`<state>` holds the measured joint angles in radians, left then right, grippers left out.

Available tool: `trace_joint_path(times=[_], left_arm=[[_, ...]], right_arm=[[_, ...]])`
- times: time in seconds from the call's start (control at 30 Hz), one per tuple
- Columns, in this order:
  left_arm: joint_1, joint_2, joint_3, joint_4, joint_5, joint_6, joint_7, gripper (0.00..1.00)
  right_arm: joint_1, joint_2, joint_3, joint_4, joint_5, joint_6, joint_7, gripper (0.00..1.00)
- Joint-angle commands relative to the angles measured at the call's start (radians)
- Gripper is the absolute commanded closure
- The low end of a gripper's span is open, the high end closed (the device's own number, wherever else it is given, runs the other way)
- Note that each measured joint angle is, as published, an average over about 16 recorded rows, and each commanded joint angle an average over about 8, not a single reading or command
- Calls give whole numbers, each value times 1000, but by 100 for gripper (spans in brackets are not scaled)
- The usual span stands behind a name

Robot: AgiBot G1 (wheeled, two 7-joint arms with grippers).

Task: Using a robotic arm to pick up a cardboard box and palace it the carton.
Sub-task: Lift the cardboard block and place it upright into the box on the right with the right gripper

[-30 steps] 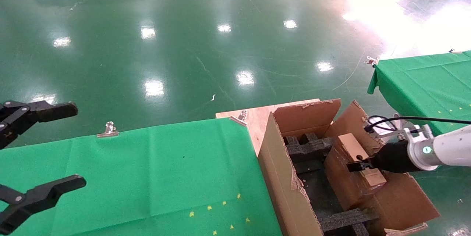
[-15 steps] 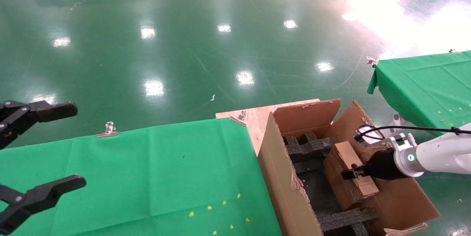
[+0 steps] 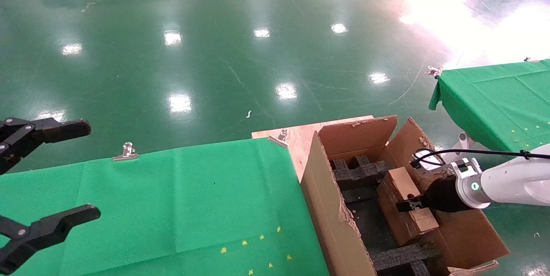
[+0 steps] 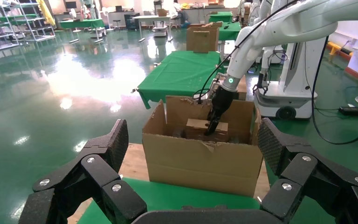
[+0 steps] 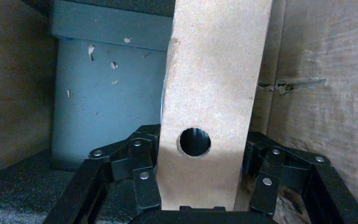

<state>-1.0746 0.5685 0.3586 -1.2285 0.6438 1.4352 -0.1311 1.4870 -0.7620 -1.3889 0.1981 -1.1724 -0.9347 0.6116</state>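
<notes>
- The left gripper (image 3: pixel 45 173) hangs at the left edge of the head view, above the near-left part of the green-covered table (image 3: pixel 172 198), its black fingers spread wide apart with nothing between them.
- A silver clip (image 3: pixel 127 151) pins the cloth at the table's far edge; small yellow marks (image 3: pixel 258 246) dot the cloth near its front right.
- A bare plywood corner (image 3: pixel 296 136) shows just beyond the cloth, touching the carton (image 3: pixel 331 220), which stands at the table's right end with ragged flaps standing up.
- Black foam inserts (image 3: pixel 359 168) line the carton's inside, at the far end and along the near end.
- The cardboard box (image 3: pixel 406 207) sits tilted inside the carton, toward its right wall, lower end nearer the robot.
- The right gripper (image 3: pixel 411 205) is clamped on the cardboard box; in the right wrist view its fingers (image 5: pixel 140 163) press both sides of a narrow cardboard face with a round hole.
- The robotic arm (image 3: pixel 511 179) reaches in from the right over the carton's right flap.
- A second green-covered table (image 3: pixel 494 95) stands well apart at far right.
</notes>
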Motion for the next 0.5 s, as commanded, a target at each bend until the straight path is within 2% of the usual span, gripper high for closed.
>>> trace_joint_path(times=[0.03,0.5], left_arm=[[0,0,0,0,0,0,0,0],[0,0,0,0,0,0,0,0]], right_arm=[[0,2,0,3,0,0,1,0],[18,12,-5,7,-10,-2,11,0]])
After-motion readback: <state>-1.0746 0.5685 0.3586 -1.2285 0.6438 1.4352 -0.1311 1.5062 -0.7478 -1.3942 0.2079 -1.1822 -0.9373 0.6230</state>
